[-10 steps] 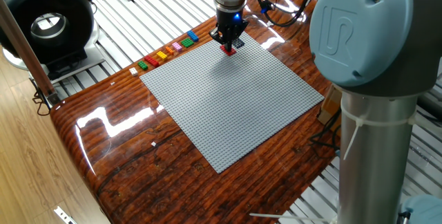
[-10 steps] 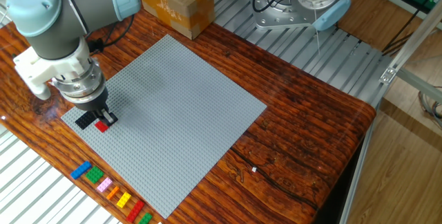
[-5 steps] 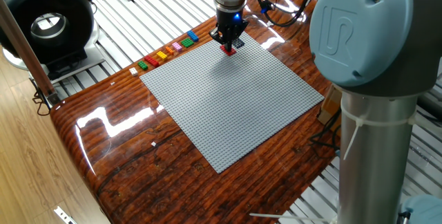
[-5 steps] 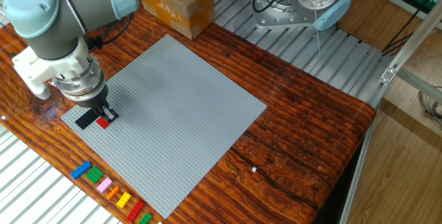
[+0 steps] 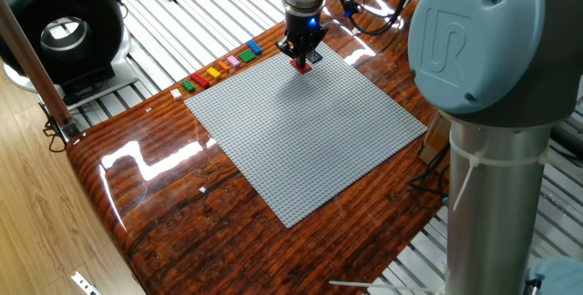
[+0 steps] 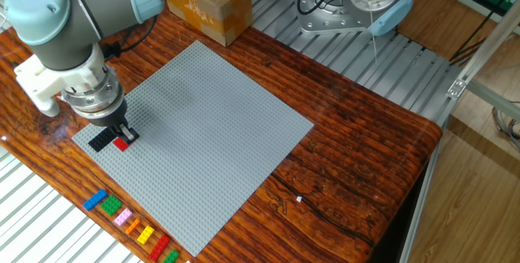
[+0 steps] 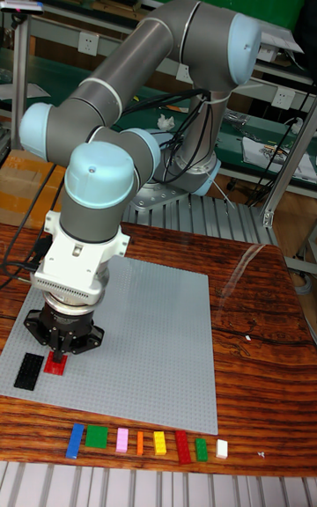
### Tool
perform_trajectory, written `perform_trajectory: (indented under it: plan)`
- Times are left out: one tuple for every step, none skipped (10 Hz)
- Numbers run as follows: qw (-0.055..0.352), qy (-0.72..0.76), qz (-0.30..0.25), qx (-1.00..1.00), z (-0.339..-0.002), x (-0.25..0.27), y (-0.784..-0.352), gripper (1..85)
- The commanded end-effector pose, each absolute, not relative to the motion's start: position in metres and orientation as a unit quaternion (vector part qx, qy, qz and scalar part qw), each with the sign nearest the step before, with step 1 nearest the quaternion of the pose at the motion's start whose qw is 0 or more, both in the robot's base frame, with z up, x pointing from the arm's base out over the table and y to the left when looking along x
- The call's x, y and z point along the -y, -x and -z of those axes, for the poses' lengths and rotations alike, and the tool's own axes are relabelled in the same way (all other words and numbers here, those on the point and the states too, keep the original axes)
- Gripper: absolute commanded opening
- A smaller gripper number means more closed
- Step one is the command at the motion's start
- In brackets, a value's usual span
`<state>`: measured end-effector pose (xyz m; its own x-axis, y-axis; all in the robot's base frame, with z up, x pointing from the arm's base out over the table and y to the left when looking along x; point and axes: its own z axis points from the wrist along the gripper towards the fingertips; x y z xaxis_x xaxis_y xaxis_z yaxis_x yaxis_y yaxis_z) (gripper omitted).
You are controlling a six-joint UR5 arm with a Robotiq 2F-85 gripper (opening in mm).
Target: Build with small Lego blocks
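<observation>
Reaching straight down over a corner of the grey baseplate point(image 7: 150, 340), the gripper point(image 7: 61, 357) has its fingers shut together over a red Lego brick point(image 7: 55, 368) that sits on the plate's studs; in the other fixed view the same red brick point(image 6: 121, 144) shows just under the fingertips, though whether the pads actually press on it cannot be told. Just beside it on the plate lies a black Lego brick point(image 7: 29, 370), flat and apart from the gripper. Off the plate, on the wooden table point(image 7: 255, 357), a row of loose bricks point(image 7: 145, 443) lies along the near edge: blue, green, pink, orange, yellow, red, green and white.
</observation>
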<state>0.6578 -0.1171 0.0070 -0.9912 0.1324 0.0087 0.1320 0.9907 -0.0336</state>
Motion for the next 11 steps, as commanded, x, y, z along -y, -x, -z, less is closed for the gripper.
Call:
perform_trajectory:
  plan:
    - [-0.017, 0.064, 0.002, 0.998, 0.004, 0.113, -0.669, 1.0]
    - [-0.018, 0.063, 0.002, 0.998, 0.004, 0.113, -0.669, 1.0]
    - [-0.007, 0.063, 0.000, 0.998, -0.002, 0.114, -0.664, 1.0]
    - [-0.001, 0.063, -0.003, 0.998, -0.006, 0.116, -0.660, 1.0]
    - [-0.003, 0.063, -0.001, 0.998, -0.005, 0.115, -0.662, 1.0]
    - [-0.002, 0.063, -0.001, 0.998, -0.005, 0.115, -0.661, 1.0]
    - [0.004, 0.063, -0.004, 0.998, -0.006, 0.117, -0.658, 1.0]
    - [0.008, 0.064, -0.008, 0.998, -0.008, 0.118, -0.656, 1.0]
    - [0.011, 0.065, -0.009, 0.998, -0.009, 0.118, -0.654, 1.0]
    - [0.012, 0.066, -0.010, 0.998, -0.010, 0.119, -0.654, 1.0]
    - [0.013, 0.066, -0.012, 0.998, -0.010, 0.119, -0.653, 1.0]
